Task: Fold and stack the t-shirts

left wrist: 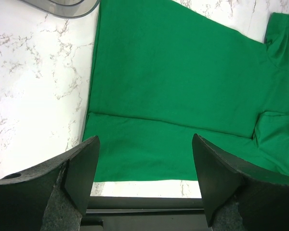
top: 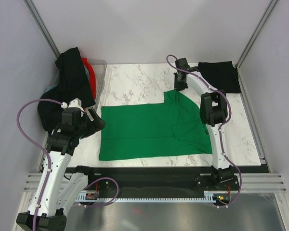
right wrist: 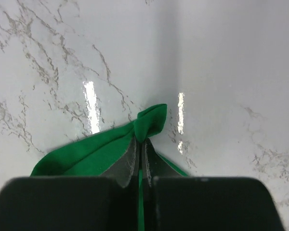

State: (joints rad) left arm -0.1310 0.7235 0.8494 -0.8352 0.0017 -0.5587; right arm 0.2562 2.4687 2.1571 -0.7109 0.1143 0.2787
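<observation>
Spread across the white marble-patterned desk (top: 135, 82), just to the right of the translucent plastic tub (top: 102, 72): the bright green short-sleeved fabric t-shirt (top: 149, 130), smooth on the half nearer the tub, rumpled on the half away from it. Black right gripper (right wrist: 140, 142) closed tight on a small tip of green cloth at the shirt's rear corner, well to the right of the tub and about level with its near end. Black left gripper (left wrist: 144, 139) spread wide with nothing between its fingers, poised above the shirt edge closest to the tub. Looks like the start of a fold, the pinched corner due to cross the shirt's body. Hold the pinch firm, with only a sliver of fabric between the fingers and liable to slip. Lift just enough to clear the cloth beneath, then draw the corner in a low, even arc to lay the rumpled side flat without bunching. Bring the open left fingers down on the tub-side edge first to pin it, or risk dragging the whole shirt away from the tub. Leave alone the soft black t-shirts (top: 72, 79) and the red fabric t-shirt (top: 90, 72) draped over the tub.
</observation>
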